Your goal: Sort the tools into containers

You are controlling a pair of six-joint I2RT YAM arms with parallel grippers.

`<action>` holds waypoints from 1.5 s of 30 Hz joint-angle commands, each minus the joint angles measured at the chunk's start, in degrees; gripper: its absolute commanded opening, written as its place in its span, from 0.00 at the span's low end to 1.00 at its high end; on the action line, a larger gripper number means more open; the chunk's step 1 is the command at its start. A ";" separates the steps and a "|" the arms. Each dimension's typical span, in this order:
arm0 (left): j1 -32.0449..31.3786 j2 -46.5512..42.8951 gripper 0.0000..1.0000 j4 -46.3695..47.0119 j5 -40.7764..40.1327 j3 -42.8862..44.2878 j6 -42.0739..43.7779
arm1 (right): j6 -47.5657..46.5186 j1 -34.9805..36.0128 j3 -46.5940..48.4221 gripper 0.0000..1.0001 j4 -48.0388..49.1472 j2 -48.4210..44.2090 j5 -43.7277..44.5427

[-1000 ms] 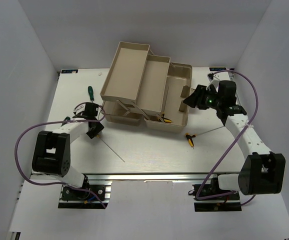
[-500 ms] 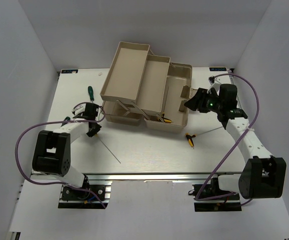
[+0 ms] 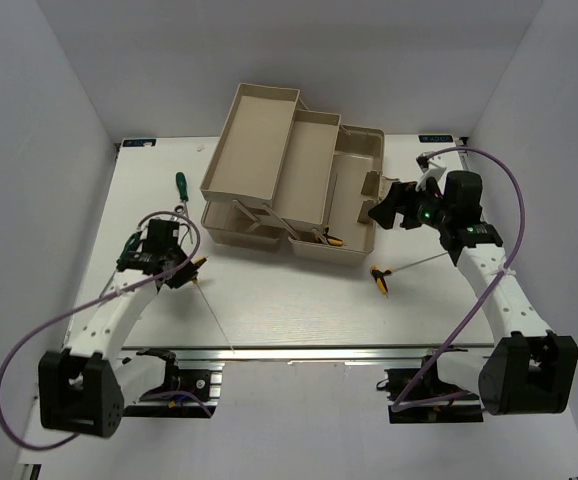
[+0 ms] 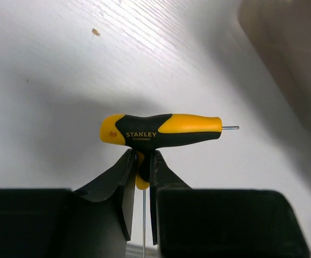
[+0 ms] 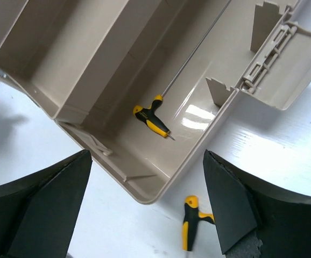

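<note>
My left gripper [image 3: 182, 268] is shut on the stem of a yellow-and-black T-handle hex key [image 4: 161, 130]. Its handle crosses just past my fingertips [image 4: 141, 161], and the thin shaft [image 3: 214, 320] trails toward the near edge. My right gripper [image 3: 382, 207] is open and empty, hovering over the right end of the beige fold-out toolbox [image 3: 354, 150]. In the right wrist view its fingers [image 5: 147, 161] frame the bottom compartment [image 5: 198, 141], where another hex key [image 5: 153, 121] lies. A third hex key [image 3: 379, 277] lies on the table in front of the box, also in the right wrist view [image 5: 190, 221].
A green-handled screwdriver [image 3: 180, 183] lies on the table left of the toolbox. The toolbox's upper trays [image 3: 259, 130] are folded out to the back left. White walls enclose the table on three sides.
My left arm has stretched out and lifted the held hex key. My right gripper has shifted slightly right, still open over the box.
</note>
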 commanded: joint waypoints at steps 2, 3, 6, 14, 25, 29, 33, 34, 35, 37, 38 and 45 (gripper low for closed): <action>-0.01 -11.11 0.00 -7.97 4.82 0.58 3.95 | -7.98 -0.71 -1.04 0.89 -1.29 -2.13 -2.37; -0.01 -13.57 0.00 -7.80 6.83 1.19 4.31 | -8.33 -0.80 -1.05 0.89 -1.99 -2.31 -3.60; -0.01 -23.42 0.00 -2.99 12.90 2.33 4.05 | -11.41 -2.12 -1.57 0.62 -2.26 -3.10 -5.88; -0.54 -20.04 0.00 18.00 31.97 11.38 -1.93 | -14.31 -3.88 -3.94 0.00 -5.24 -6.35 -4.14; -23.80 17.57 0.00 29.21 32.34 39.31 6.49 | -16.60 -6.95 -8.43 0.14 -10.34 -13.46 -3.87; -26.38 33.22 0.00 28.76 31.72 53.73 8.88 | -17.65 -8.18 -10.09 0.15 -12.89 -16.19 -4.05; -26.47 46.14 0.00 30.61 31.29 67.15 8.44 | -17.57 -8.71 -12.91 0.15 -14.21 -19.00 -4.40; -26.47 51.21 0.00 30.87 31.46 69.72 7.57 | -17.39 -8.71 -13.43 0.16 -14.39 -19.79 -4.75; -26.47 53.79 0.00 30.18 31.29 72.53 7.22 | -16.95 -8.71 -14.40 0.16 -14.39 -20.24 -4.84; -26.47 60.63 0.00 29.47 30.58 80.97 5.82 | -16.69 -8.71 -15.19 0.16 -14.48 -20.94 -5.10; -26.47 62.58 0.00 29.38 29.89 83.52 5.20 | -16.43 -8.71 -15.81 0.16 -14.48 -21.12 -5.10; -26.47 69.98 0.00 35.00 23.12 89.61 0.18 | -15.72 -8.71 -16.95 0.18 -13.34 -21.21 -6.24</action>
